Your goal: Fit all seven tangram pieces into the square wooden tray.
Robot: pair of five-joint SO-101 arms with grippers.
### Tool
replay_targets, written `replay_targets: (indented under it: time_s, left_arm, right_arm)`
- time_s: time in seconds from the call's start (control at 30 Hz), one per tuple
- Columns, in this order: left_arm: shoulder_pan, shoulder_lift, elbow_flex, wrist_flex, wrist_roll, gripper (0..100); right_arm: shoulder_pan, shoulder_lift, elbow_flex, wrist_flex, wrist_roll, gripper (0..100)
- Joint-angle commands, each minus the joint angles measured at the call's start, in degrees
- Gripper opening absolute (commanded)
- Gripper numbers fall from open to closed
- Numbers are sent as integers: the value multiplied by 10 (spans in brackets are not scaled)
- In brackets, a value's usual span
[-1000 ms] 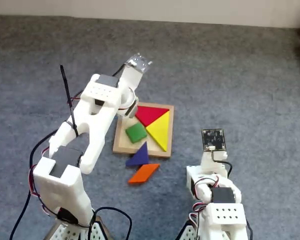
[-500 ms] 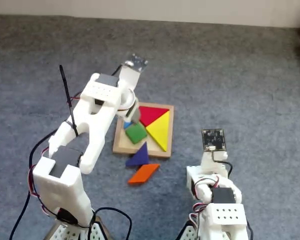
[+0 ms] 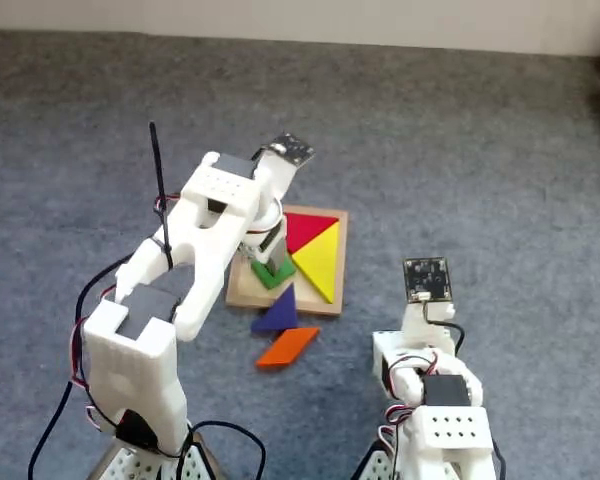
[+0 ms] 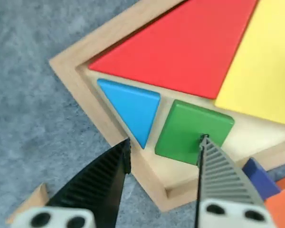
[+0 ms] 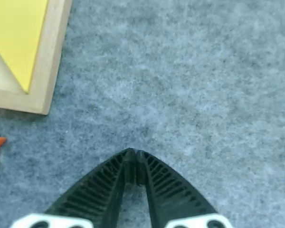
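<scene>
**Hovering over the tray's near left corner, left fingers spread**

Left gripper (image 4: 165, 144) sits above the near left corner of the square wooden tray (image 4: 71, 71), wide apart and gripping nothing. One tip is over the rim, the other at the edge of the green square (image 4: 192, 128).

In the tray:
- red triangle (image 4: 180, 42), far side
- yellow triangle (image 4: 261, 80), right
- small blue triangle (image 4: 135, 107), left, just beside the green square

Outside, on the grey carpet (image 3: 480, 150):
- dark blue triangle (image 3: 278, 312), against the near rim
- orange parallelogram (image 3: 288, 346), just nearer

Right gripper (image 5: 133, 156) is pinched closed and empty above the carpet, near and right of the tray.
</scene>
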Motion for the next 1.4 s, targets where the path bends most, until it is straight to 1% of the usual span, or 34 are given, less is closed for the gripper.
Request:
replay_targets:
  time_s: [0.0,0.13,0.5,0.63,0.73,0.87,0.97,1.03,1.1,1.23,1.37]
  left_arm:
    - [-41,33,-36,-11,-9,217]
    - [-63,50,-87,-9,-9,217]
    - [-62,47,-175,-8,-9,217]
    - [-59,20,-219,60,-2,217]
    - [-65,-15,-241,112,29,218]
    - [-87,-58,-242,172,19,221]
    - [-122,-73,-241,207,-28,221]
    - [-152,-73,-241,215,-74,221]
    - [-183,-66,-241,212,-140,221]
    - [-234,-35,-241,211,-304,221]
    - [-265,14,-241,211,-418,221]
  right_arm:
    - [6,-7,18,-14,-1,30]
    - [6,-7,18,-14,-1,30]
    - [6,-7,18,-14,-1,30]
    - [6,-7,18,-14,-1,30]
    - [6,-7,18,-14,-1,30]
    - [6,-7,18,-14,-1,30]
    - [6,-7,18,-14,-1,30]
    - [6,-7,18,-14,-1,30]
    - [6,-7,18,-14,-1,30]
    - [6,-7,18,-14,-1,30]
    - [6,-7,18,-14,-1,30]
